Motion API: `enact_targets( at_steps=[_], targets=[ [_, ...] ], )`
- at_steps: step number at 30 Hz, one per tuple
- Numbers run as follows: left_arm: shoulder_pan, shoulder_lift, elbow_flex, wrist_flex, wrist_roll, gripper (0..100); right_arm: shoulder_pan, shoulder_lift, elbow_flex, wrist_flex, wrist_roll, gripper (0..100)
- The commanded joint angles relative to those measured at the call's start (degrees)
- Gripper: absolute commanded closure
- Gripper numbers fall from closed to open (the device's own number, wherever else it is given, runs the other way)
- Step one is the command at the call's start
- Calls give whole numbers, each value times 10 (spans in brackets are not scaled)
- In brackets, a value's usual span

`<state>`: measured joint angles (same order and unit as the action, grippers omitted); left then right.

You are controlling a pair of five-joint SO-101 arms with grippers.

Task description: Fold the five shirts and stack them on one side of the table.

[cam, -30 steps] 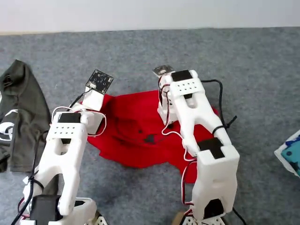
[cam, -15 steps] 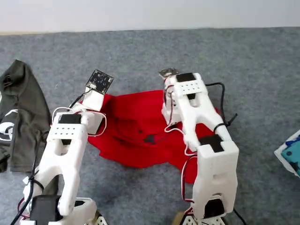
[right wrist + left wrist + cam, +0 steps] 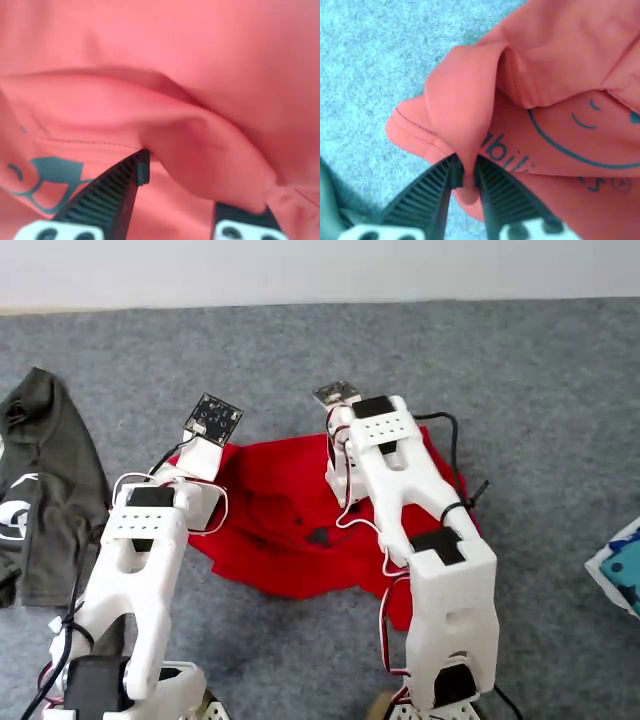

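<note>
Red shirt (image 3: pixel 560 75): soft thin knit, rumpled into rounded folds, with a stitched hem and a dark teal print of a smiling face and lettering. Lay directly under and ahead of both grippers, on the table (image 3: pixel 520 370) with its grey, felt-like cover.

Left gripper (image 3: pixel 465 175): black, ribbed, wedge-shaped fingers (image 3: pixel 432 195), closed almost to touching on a raised ridge of the shirt close to the hem. Pinched that ridge upright between the tips, with cloth draping away on both sides and bare grey cover just beside them.

Right gripper (image 3: pixel 190 187): stood parted wide, with a thick roll of the same cloth bulging into the gap. Showed one ribbed finger (image 3: pixel 120 190) bare against the roll and the other half buried under fabric. Gave no sign of a firm clamp.

Left arm (image 3: pixel 140 570): white plastic with looping wires, stretched forward, wrist bent down over the shirt's edge. Right arm (image 3: pixel 420 530): reached further out, wrist tipped steeply down. Between the two grippers, and back behind the right one, spread the rest of the red cloth.

Well off to the left gripper's outer side lay a dark olive shirt (image 3: pixel 50 480) with white print, loosely heaped. Well off to the right gripper's outer side showed a corner of teal and white cloth (image 3: pixel 622 570).
</note>
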<state>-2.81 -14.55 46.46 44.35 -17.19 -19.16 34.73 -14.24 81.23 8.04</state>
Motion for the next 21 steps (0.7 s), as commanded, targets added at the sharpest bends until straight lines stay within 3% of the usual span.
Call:
enact_targets(
  at_steps=[1, 4, 11, 21],
  targets=[
    [4, -4, -3, -11, 4, 997, -3, 7, -25, -6, 2, 868],
    [4, -4, -3, -11, 4, 997, -2, 10, -32, -5, 18, 993],
    [4, -9, -9, -11, 4, 997, 7, -14, -95, 54, 87, 987],
    [20, -59, -84, 37, 5, 997, 71, -73, -181, 132, 95, 987]
  ],
)
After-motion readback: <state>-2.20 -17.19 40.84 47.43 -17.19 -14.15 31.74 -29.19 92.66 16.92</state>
